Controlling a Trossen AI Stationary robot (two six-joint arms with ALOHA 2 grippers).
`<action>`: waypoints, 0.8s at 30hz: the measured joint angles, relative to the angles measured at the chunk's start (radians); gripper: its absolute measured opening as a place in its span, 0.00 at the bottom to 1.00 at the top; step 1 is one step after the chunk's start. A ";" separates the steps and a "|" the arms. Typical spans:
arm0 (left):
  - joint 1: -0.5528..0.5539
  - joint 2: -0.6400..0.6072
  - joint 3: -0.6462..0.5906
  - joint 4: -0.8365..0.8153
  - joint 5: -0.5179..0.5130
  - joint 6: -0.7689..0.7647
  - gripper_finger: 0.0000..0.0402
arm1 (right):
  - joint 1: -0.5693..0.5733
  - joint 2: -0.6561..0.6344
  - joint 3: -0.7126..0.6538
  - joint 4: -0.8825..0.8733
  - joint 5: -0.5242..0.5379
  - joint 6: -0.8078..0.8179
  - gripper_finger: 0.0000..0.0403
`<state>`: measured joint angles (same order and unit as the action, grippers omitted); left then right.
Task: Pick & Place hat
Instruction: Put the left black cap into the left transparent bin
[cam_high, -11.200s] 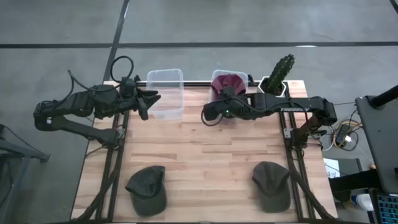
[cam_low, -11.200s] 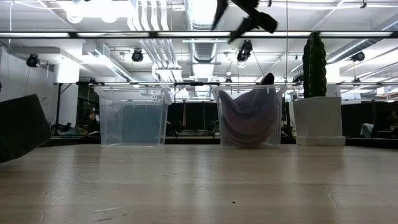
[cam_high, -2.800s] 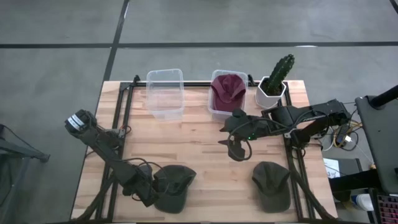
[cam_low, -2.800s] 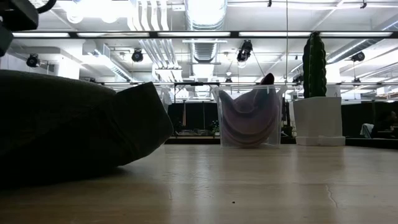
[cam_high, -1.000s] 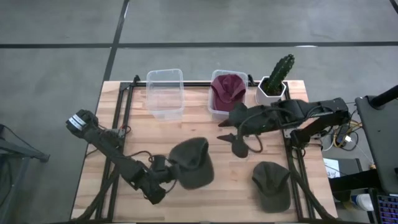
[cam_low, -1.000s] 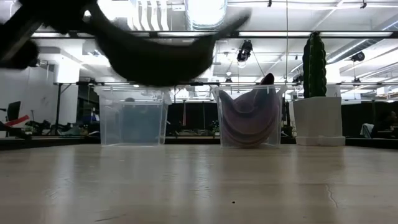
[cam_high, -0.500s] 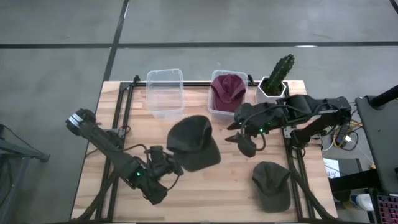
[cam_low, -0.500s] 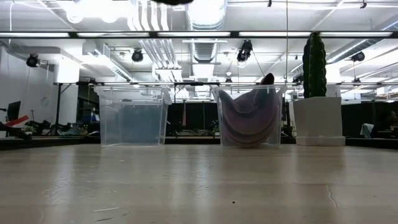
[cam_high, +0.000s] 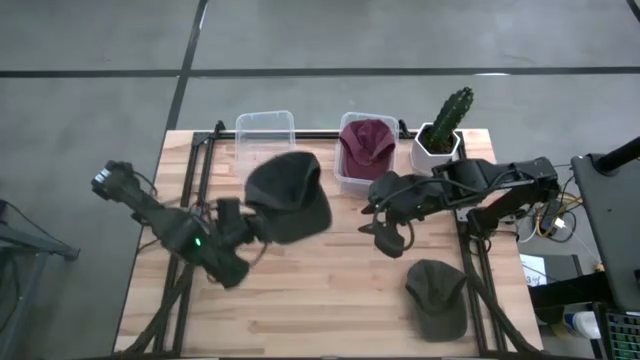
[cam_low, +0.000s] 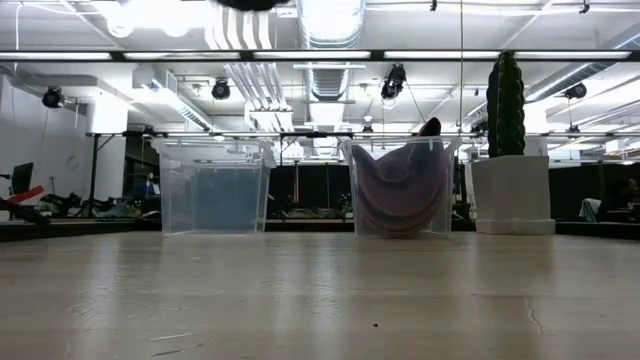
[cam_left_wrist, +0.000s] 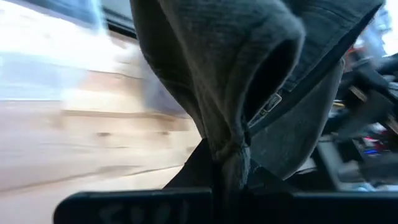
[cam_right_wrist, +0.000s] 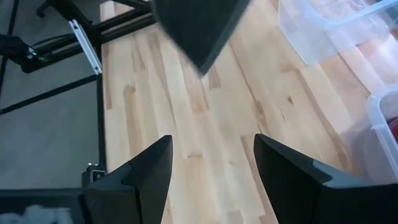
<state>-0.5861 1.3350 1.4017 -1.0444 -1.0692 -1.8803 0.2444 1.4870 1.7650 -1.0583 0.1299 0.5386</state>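
A dark olive hat (cam_high: 290, 195) is up in the air near the table's far side, just short of the empty clear bin (cam_high: 265, 140); only its underside shows at the top of the low view (cam_low: 250, 3). My left gripper (cam_high: 257, 228) is shut on it. My right gripper (cam_high: 385, 237) hovers open near the table's middle right, fingers spread (cam_right_wrist: 211, 168), with nothing between them. A second olive hat (cam_high: 437, 295) lies flat on the table at the near right. A maroon hat (cam_high: 367, 140) fills the second bin. My left gripper pinches a bunched fold of the olive hat's cloth (cam_left_wrist: 227, 149) between its two fingers, several layers gathered together. The fingers come slanting from the table's near left. The hat is lifted clear of the table and stands out beyond the fingers, its hollow inside showing.
A white pot with a cactus (cam_high: 445, 125) stands at the far right corner beside the maroon hat's bin (cam_low: 400, 190). Bare wood lies across the table's middle and near left (cam_high: 300, 300).
My left gripper has carried the olive hat up and toward the table's far edge and a little right, from the near left to just short of the empty bin. The hat has risen almost out of the low view and stayed clear of the table.
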 joint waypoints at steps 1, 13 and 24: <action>0.020 -0.021 0.000 -0.031 0.027 -0.002 0.02 | 0.000 0.003 -0.001 0.000 0.000 -0.008 0.54; 0.425 -0.216 -0.001 -0.232 0.321 0.272 0.02 | -0.002 0.009 -0.001 0.082 0.016 -0.077 0.54; 1.013 -0.229 -0.017 -0.188 0.702 0.838 0.02 | -0.008 0.009 -0.002 0.135 0.135 -0.089 0.54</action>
<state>0.4266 1.1057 1.3846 -1.2324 -0.3674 -1.0428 0.2362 1.4960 1.7630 -0.9234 0.2652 0.4496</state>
